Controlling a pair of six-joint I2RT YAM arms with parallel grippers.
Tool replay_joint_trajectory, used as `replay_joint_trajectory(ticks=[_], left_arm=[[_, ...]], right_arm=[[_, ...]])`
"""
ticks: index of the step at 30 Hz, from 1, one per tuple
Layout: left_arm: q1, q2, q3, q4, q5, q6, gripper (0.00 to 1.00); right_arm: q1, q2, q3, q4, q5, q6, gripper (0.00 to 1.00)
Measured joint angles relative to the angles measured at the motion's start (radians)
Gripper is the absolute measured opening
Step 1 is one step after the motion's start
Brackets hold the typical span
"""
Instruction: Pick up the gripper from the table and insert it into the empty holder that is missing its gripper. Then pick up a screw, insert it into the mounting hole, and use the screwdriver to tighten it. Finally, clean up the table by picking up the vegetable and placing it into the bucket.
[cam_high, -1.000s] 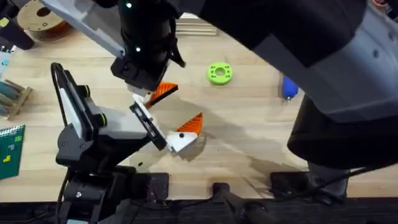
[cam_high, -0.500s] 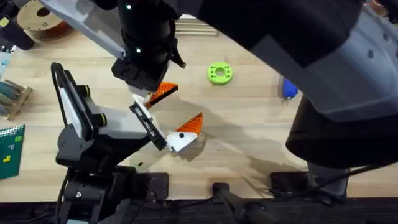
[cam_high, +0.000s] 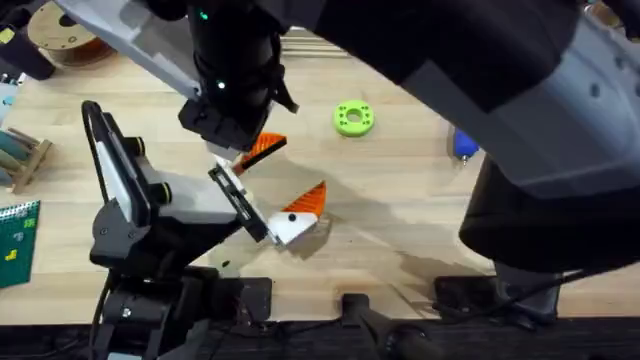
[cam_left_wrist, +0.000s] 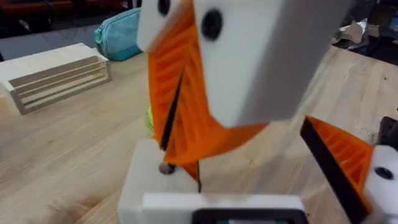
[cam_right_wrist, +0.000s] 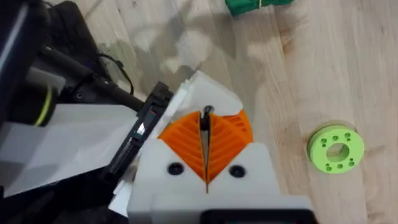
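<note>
Start well left of the green disc (cam_high: 352, 118): your right tool (cam_high: 250, 152) has reached across and is closed pad to pad. A small dark tip pokes out between the pads in the right wrist view, and I judge it to be a screw, though you cannot be sure from here. Just below it, still left of the disc and nearer you, the left tool (cam_high: 288, 215) stands open. One jaw carries an orange pad. The other's white holder (cam_left_wrist: 146, 174) carries one too, with the right tool's tip pressed down close against it. A small round head (cam_left_wrist: 166, 168) sits at the holder's face, and the orange gripper there is partly hidden behind the right tool's own pads. The likeliest failure is a misaligned push: if you come in tilted, the part jams or skips off the sloped holder. Too hard a push could shove the left arm aside. Opening early would drop whatever you hold onto the counter. Right of the disc, the blue screwdriver (cam_high: 465, 143) lies half under the right arm, so a careless sweep could roll it away. The vegetable (cam_right_wrist: 255, 5) waits beyond the disc.
</note>
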Motion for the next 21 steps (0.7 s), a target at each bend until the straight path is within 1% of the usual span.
replay_joint_trajectory(ticks=[12,21], left_arm=[[0.000,0.000,0.000,0.000,0.000,0.000,0.985],[0.000,0.006,0.000,-0.001,-0.001,-0.011,0.986]], right_arm=[[0.001,0.004,0.000,0.006,0.000,0.000,0.008],[0.000,0.041,0.007,0.013,0.003,0.000,0.007]])
